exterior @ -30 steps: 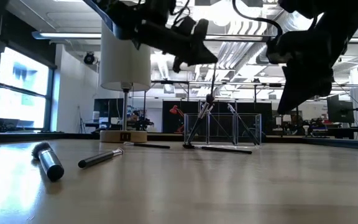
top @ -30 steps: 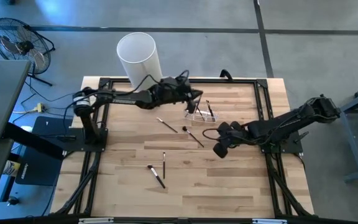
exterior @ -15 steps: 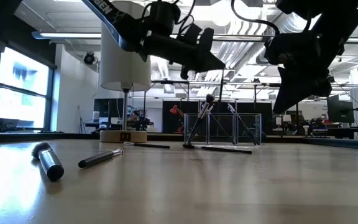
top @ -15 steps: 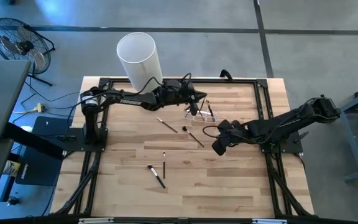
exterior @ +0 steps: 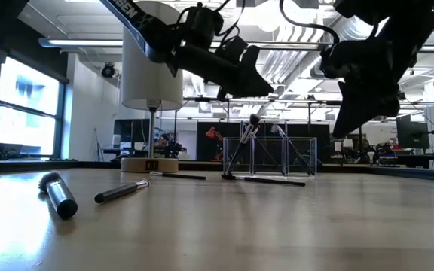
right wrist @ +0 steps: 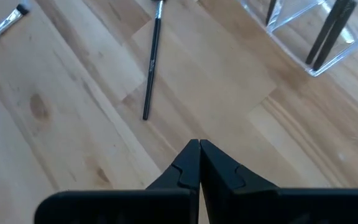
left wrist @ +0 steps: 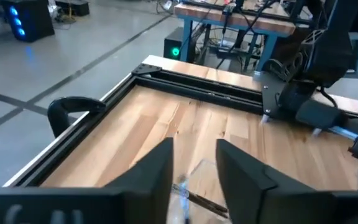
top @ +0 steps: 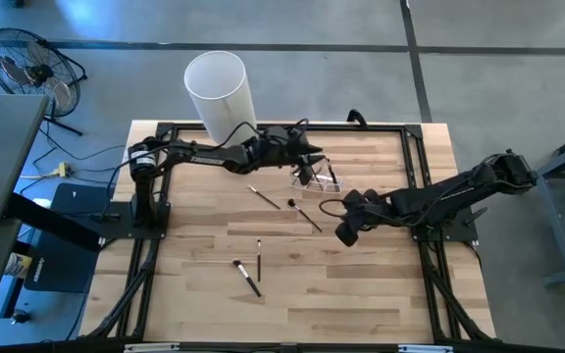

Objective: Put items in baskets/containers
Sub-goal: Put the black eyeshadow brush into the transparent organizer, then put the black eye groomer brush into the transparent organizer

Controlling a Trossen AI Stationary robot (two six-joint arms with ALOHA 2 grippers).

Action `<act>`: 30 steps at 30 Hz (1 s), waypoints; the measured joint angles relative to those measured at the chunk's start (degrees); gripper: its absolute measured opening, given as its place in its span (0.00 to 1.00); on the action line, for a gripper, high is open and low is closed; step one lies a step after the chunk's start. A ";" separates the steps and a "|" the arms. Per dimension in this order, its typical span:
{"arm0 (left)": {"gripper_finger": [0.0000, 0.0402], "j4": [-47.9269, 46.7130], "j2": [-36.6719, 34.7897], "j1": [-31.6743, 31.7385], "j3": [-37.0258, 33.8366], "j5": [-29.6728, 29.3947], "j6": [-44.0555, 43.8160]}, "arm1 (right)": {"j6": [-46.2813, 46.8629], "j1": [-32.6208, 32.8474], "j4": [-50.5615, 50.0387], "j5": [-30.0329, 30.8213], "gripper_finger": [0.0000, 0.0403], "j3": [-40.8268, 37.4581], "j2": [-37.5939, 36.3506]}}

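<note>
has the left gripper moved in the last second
Yes. In the low view the left gripper has moved down, and is still over the clear holder.

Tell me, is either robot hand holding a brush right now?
No. The left gripper has its fingers open above the clear holder, with nothing between them. The right gripper has its fingers shut on nothing, above the table.
</note>
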 joint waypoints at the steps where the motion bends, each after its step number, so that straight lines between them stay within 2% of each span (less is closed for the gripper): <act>1: 0.32 -1.45 -0.40 -0.07 0.72 0.52 -0.27 | -0.15 0.00 0.00 -0.56 0.00 0.00 0.00; 4: 0.37 -7.16 -2.07 -0.57 4.54 1.62 -0.34 | -1.38 0.07 -0.01 -1.59 0.00 0.00 0.00; 8: 0.38 -23.72 -4.58 -1.99 12.23 1.30 -2.13 | -2.88 0.07 -0.04 -2.04 0.01 0.00 0.00; 12: 0.33 -44.20 -5.21 -3.78 20.91 -1.96 -8.41 | -5.30 0.07 -0.04 -2.24 0.01 0.00 0.00; 16: 0.23 -53.23 -5.75 -6.15 24.45 -1.50 -11.91 | -7.46 0.07 0.05 -2.06 0.01 0.00 0.00; 19: 0.09 -60.01 -6.31 -8.60 23.50 -1.74 -14.36 | -8.57 0.07 0.26 -1.96 0.00 0.00 0.00; 21: 0.02 -60.32 -7.12 -11.13 21.84 -3.32 -16.32 | -9.22 0.04 0.28 -1.93 0.00 0.00 0.00; 25: 0.02 -61.12 -8.55 -17.10 15.14 -7.14 -20.99 | -10.10 0.07 0.87 -1.96 0.01 0.00 0.00; 27: 0.01 -57.44 -9.29 -19.82 11.42 -8.61 -23.23 | -10.08 0.04 1.31 -1.93 0.02 0.00 0.00; 30: 0.01 -56.24 -13.46 -23.39 3.06 -9.39 -26.70 | -10.09 0.07 2.49 -0.53 0.01 0.00 0.00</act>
